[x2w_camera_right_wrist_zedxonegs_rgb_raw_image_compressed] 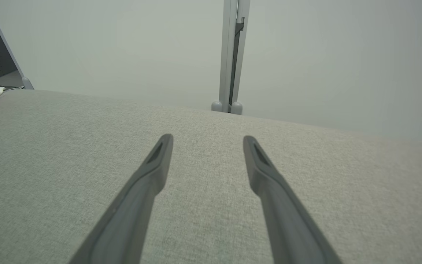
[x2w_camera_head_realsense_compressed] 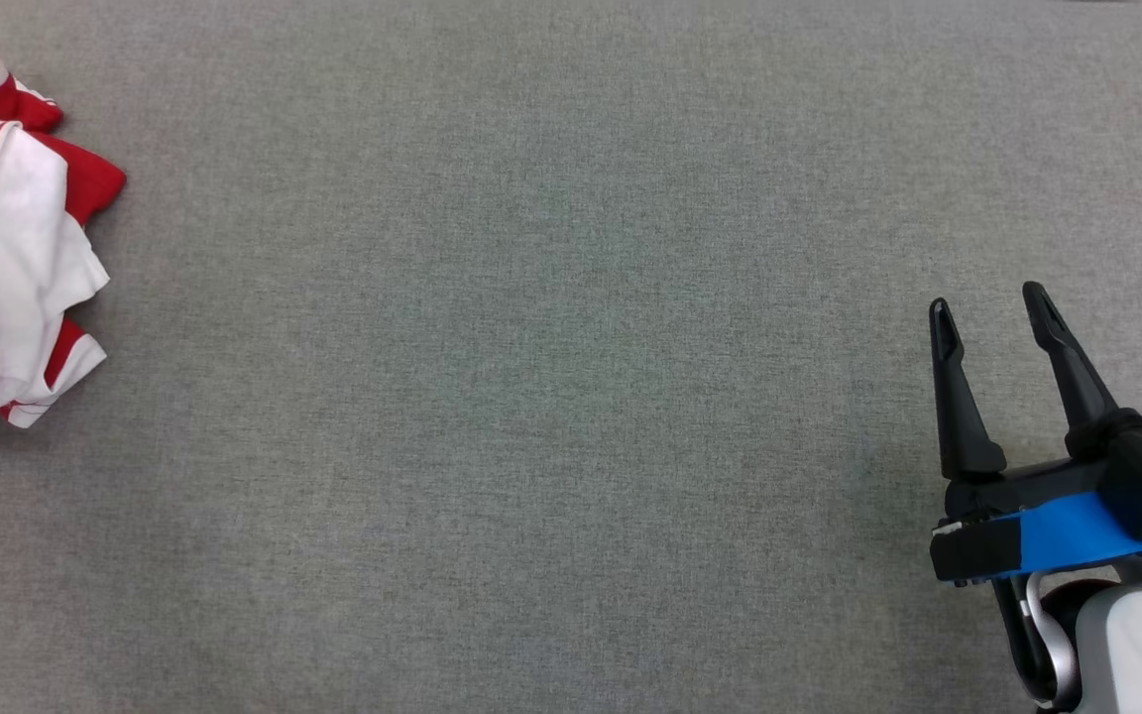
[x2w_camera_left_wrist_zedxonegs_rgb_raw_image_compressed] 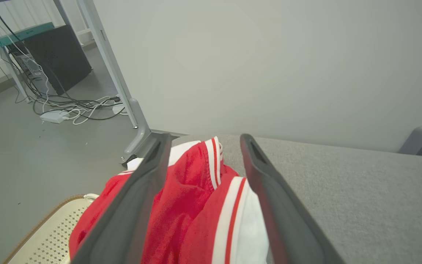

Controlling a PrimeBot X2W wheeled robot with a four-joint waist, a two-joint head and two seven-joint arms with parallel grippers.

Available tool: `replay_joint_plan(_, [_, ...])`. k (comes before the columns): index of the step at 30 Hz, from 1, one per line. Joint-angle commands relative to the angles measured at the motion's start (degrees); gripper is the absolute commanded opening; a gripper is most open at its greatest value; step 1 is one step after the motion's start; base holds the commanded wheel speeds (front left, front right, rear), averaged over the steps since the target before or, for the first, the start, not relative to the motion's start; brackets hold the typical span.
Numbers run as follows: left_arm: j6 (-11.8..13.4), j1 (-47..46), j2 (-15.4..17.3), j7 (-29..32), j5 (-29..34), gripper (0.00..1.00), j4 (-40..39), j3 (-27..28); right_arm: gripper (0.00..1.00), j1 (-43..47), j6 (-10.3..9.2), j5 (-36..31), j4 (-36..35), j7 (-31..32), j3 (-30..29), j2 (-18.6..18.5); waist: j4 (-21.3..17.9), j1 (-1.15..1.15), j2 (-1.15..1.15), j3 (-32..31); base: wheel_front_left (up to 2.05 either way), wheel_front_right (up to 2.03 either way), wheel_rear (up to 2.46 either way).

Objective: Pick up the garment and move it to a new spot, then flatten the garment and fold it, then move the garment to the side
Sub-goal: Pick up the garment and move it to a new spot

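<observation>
So: garment (x2w_camera_head_realsense_compressed: pixel 21 238) is bunched at the desk's (x2w_camera_head_realsense_compressed: pixel 571 397) left edge, red and white layers piled up. Left fingers (x2w_camera_left_wrist_zedxonegs_rgb_raw_image_compressed: pixel 148 176) are spread wide right over it, straddling a red fold, gripping nothing yet. Right fingers (x2w_camera_head_realsense_compressed: pixel 958 397) are also spread and empty, over bare desk at near right, well apart from the cloth. My take for the pick: drop the left straight down and pinch a thick ridge, not one thin layer. Lift until trailing cloth clears the edge and the pale basket (x2w_camera_left_wrist_zedxonegs_rgb_raw_image_compressed: pixel 50 234) beside it, then carry to the open middle.
</observation>
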Motion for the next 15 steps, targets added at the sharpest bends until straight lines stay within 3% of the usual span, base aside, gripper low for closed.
replay_joint_plan(1, [-0.8, -1.5, 0.3, 0.9, 0.4, 1.00, 3.7, -1.2, 1.00, -0.9, 0.03, -0.4, -0.6, 0.2, -0.1, -0.3, -0.2, -0.01, -0.01, 0.5, 0.00, 0.00, 0.00])
replay_joint_plan(6, [-2.7, -4.0, -0.8, 3.7, -1.3, 1.00, 13.0, -3.8, 1.00, -1.5, 0.02, -0.6, -1.5, 0.3, -0.2, -0.3, -0.2, -0.01, -0.01, 1.9, 0.00, 0.00, 0.00])
replay_joint_plan(14, [-3.3, -3.5, -2.4, 5.0, -3.5, 1.00, 21.5, -8.0, 1.00, -1.9, 0.02, -0.7, -1.8, 0.6, 0.3, -0.3, 0.1, -0.01, -0.01, 2.7, 0.00, 0.00, 0.00])
replay_joint_plan(15, [-3.3, -3.8, -2.4, 4.7, -3.8, 0.40, 21.9, -8.6, 1.00, -1.9, 0.03, -0.7, -1.7, 0.7, 0.4, -0.3, 0.1, -0.01, -0.01, 2.6, 0.00, 0.00, 0.00])
